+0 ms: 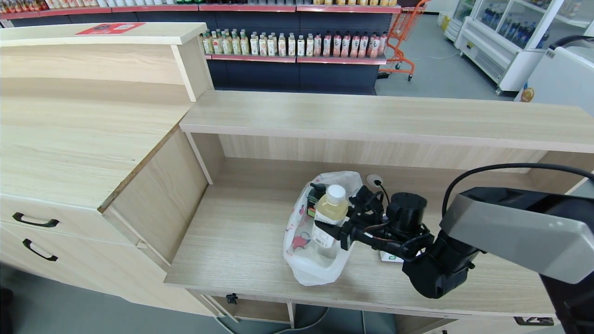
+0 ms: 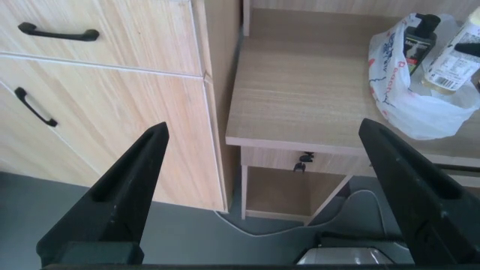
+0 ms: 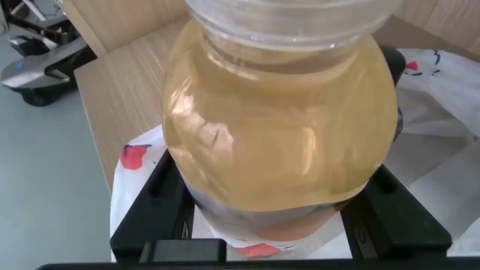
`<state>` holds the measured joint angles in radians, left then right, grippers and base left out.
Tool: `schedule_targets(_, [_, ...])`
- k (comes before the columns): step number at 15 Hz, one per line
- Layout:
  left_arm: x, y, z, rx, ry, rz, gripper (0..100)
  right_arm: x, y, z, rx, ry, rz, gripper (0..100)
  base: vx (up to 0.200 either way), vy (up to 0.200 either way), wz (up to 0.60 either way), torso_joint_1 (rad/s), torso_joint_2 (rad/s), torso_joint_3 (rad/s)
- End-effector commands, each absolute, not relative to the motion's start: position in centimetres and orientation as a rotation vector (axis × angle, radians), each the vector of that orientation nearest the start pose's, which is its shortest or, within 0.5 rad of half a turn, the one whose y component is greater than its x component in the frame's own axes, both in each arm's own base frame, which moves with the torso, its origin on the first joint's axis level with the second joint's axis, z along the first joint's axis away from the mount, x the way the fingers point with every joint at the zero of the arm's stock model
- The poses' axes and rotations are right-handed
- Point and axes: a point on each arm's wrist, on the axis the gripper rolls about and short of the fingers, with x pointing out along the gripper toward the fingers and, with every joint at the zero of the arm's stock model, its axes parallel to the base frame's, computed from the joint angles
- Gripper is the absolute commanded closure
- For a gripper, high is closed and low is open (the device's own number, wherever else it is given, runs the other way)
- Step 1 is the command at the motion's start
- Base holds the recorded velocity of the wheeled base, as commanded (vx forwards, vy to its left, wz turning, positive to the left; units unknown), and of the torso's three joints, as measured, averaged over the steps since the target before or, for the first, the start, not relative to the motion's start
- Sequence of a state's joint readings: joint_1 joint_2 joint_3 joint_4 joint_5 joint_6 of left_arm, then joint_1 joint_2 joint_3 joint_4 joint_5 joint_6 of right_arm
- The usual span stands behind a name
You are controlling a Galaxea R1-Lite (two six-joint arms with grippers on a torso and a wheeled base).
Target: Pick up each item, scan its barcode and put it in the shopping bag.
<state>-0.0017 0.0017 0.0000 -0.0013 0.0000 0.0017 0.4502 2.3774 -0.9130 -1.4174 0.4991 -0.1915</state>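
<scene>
— Over the lower counter (image 1: 232, 241), gripping what with the right gripper (image 1: 338, 230)?
— Gripping a clear drink bottle (image 1: 330, 215) of pale yellow liquid, with jaws clenching its body from either side below the shoulder.
— Pointing which way?
— Standing upright, white cap pointing up, long axis running vertical. Sitting with its lower end inside the mouth of the white plastic shopping bag (image 1: 304, 266); not showing whether it is touching the bag's bottom.
— Reading any label?
— Seeing a white sticker (image 1: 320, 240) with a barcode low on the bottle, facing the robot's left and front, the print too small for reading. Seeing red printing on the bag's side, likewise not legible.
— Sharing the bag with anything?
— Sharing it with a dark-capped container (image 1: 317, 190), just beyond the bottle.
— Doing what with the left gripper (image 2: 264, 127)?
— Hanging released, fingers spreading wide, off the counter's left end, near the black-handled drawers (image 2: 105, 82), well apart from the bag.
— Lying nearby?
— Lying on the counter under the right arm, a white card (image 1: 390, 256). Sitting by the back wall, a round cable port (image 1: 374, 179). Lining the store shelf (image 1: 297, 59) behind, rows of bottled drinks.
</scene>
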Motion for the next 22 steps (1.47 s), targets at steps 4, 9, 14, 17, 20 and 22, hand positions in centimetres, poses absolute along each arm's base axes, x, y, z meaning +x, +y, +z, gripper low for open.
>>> schedule_targets(4, [-2.3,0.0,7.6,0.002,0.0,-0.002,0,37.1,19.3,0.1,-0.233,-0.045,0.957,100,0.0,0.0,0.0,0.0,0.0,0.0])
schedule_targets(9, [-2.3,0.0,7.6,0.002,0.0,-0.002,0,37.1,19.2,-0.5,-0.252,-0.04,0.958,0,0.0,0.0,0.0,0.0,0.0,0.0])
schedule_targets(14, [-2.3,0.0,7.6,0.002,0.0,-0.002,0,35.2,17.3,3.8,-0.119,0.0,0.933,0,0.0,0.0,0.0,0.0,0.0,0.0])
schedule_targets(17, [-2.3,0.0,7.6,0.002,0.0,-0.002,0,33.3,14.9,7.2,-0.058,0.006,0.895,0,0.0,0.0,0.0,0.0,0.0,0.0])
schedule_targets(20, [-2.3,0.0,7.6,0.002,0.0,-0.002,0,29.3,11.2,12.0,-0.037,0.017,0.833,0,0.0,0.0,0.0,0.0,0.0,0.0])
schedule_targets(22, [-2.3,0.0,7.6,0.002,0.0,-0.002,0,23.9,8.0,15.5,-0.003,0.058,0.758,0,0.0,0.0,0.0,0.0,0.0,0.0])
